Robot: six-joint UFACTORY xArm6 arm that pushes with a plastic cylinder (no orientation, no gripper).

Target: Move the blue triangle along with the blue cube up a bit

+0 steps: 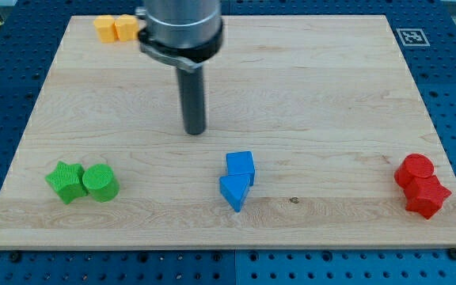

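The blue cube [241,166] sits near the bottom middle of the wooden board. The blue triangle [233,192] lies just below it and a little to its left, touching it. My tip [195,131] is above and to the left of the blue cube, apart from both blue blocks by a short gap. The rod rises straight from the tip to the arm at the view's top.
A green star [66,181] and a green cylinder [100,183] touch at the bottom left. A red cylinder [415,169] and a red star [427,195] touch at the bottom right. Two yellow blocks [115,28] sit at the top left, beside the arm. The wooden board [331,95] has its edge all round.
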